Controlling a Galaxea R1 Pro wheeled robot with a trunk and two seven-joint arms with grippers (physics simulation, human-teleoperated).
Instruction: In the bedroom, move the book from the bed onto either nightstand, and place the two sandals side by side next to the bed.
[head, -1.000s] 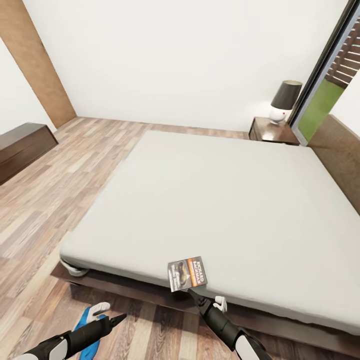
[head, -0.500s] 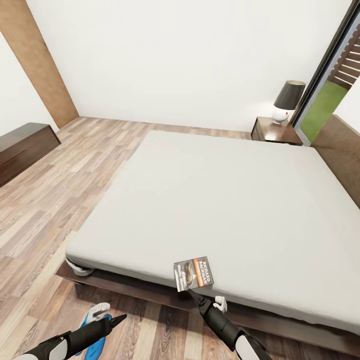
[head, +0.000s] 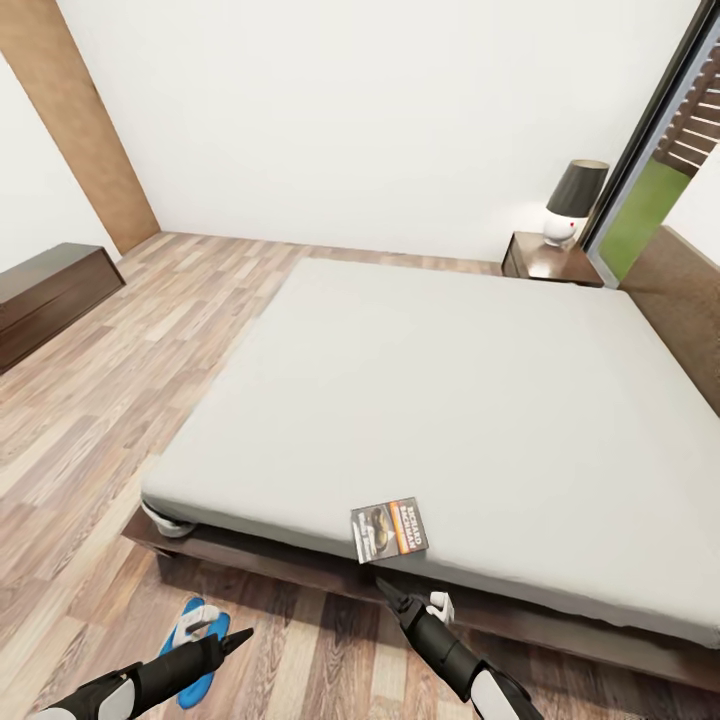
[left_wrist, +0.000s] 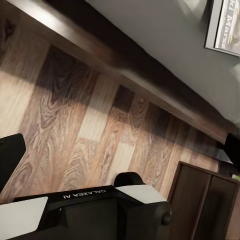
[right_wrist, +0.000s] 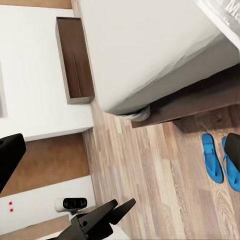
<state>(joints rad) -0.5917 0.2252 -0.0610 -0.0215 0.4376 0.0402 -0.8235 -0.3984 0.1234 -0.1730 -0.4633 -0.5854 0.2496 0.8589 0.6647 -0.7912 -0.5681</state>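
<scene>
The book (head: 390, 530) lies flat on the bed (head: 450, 400), close to the mattress's near edge; one of its corners shows in the left wrist view (left_wrist: 225, 25). My right gripper (head: 382, 585) points up at it from just below the bed frame, apart from it and open, with its fingers (right_wrist: 232, 150) empty. The two sandals (right_wrist: 212, 157) lie side by side on the floor by the bed's corner. One sandal (head: 190, 640) is partly covered by my left arm. My left gripper (head: 240, 636) hovers over the floor, open and empty. The nightstand (head: 550, 262) stands beyond the bed's far corner.
A dark-shaded lamp (head: 575, 200) stands on the nightstand, beside the tall window (head: 660, 190). A low dark cabinet (head: 50, 295) runs along the left wall. The headboard (head: 680, 300) lines the bed's right side. Plank floor (head: 120, 400) stretches to the bed's left.
The whole picture has shifted, so the camera has moved: bed and book sit slightly higher and further right. More floor and more of the sandal show below. Both arms keep their pose.
</scene>
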